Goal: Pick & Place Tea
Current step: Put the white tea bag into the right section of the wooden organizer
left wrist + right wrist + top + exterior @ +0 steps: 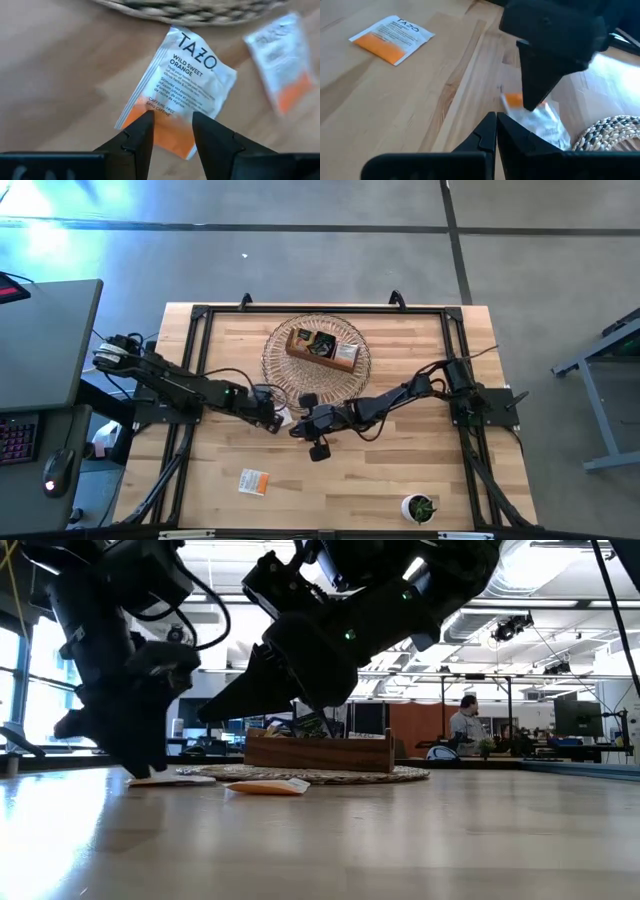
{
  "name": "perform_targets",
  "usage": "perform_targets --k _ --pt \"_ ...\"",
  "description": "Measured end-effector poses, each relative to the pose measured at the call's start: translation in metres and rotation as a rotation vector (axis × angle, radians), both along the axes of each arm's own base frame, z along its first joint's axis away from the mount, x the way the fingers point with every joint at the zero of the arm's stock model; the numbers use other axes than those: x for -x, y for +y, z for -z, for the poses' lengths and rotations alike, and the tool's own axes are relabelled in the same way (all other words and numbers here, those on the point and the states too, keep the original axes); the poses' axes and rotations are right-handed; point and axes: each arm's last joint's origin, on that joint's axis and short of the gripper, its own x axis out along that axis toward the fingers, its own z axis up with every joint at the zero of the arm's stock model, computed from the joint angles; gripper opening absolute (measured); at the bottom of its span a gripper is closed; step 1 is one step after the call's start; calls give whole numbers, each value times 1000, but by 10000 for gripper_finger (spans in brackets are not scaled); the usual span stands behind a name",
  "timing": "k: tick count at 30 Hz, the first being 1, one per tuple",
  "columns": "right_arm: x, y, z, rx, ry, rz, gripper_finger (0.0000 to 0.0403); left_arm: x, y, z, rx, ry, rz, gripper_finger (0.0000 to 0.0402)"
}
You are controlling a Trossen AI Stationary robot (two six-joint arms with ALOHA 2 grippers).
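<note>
White sachet (176, 87) w/ black print and orange band along one edge; second white-and-orange sachet (254, 481) at approx 7 o'clock on pale blond wood-grain table (400, 460). Woven tan-and-dark mat (280, 355) at 12 o'clock, brown wooden tray (345, 358) on it w/ dark sachets inside. Black arms and fingers (137, 142) throughout; green plant in white pot (419, 507) at approx 5 o'clock, grey floor around.
</note>
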Motion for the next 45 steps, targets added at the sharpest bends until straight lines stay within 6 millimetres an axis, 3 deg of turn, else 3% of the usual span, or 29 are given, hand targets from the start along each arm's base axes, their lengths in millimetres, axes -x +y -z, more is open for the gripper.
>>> perform_targets --k 6,9,14,18,25,32,37,45 --pt "0 -1 1 -33 9 43 2 -16 -10 -8 181 -167 149 138" --pt "0 -2 1 -63 9 107 8 -20 -12 -23 207 -217 177 138" --pt "0 0 1 -136 23 64 36 -20 -11 -41 148 -210 224 138" --pt "1 2 1 -160 39 49 68 -19 -10 -64 22 -215 408 138" --pt "3 7 3 -250 88 19 114 -18 -9 -61 -125 -177 586 138" --pt "10 22 8 -82 107 31 119 -32 -11 -31 -136 -79 580 138" --pt "12 27 9 -89 118 40 119 -39 -13 -8 -99 1 547 138" --pt "10 25 39 -12 166 70 119 -42 -15 -3 -42 -13 539 138"
